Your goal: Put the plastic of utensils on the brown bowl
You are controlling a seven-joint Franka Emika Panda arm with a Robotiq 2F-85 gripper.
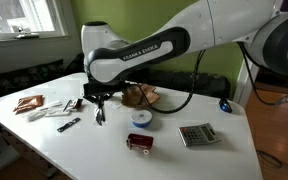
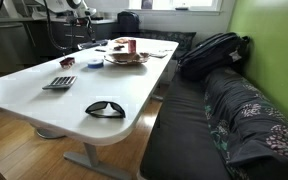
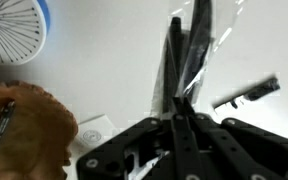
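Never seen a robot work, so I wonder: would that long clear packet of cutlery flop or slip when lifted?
Probably stiff along its length: in the wrist view the cutlery packet runs straight out from the jaws without bending. The clear wrap looks glossy and loose, so it may slip or twist. Being slim, it is likely light.

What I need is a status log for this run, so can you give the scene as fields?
grip: gripper shut on the plastic of utensils
target: brown bowl, beside the gripper
progress: packet not yet on the bowl
near bowl: white-and-blue disc
also on table: red can, calculator
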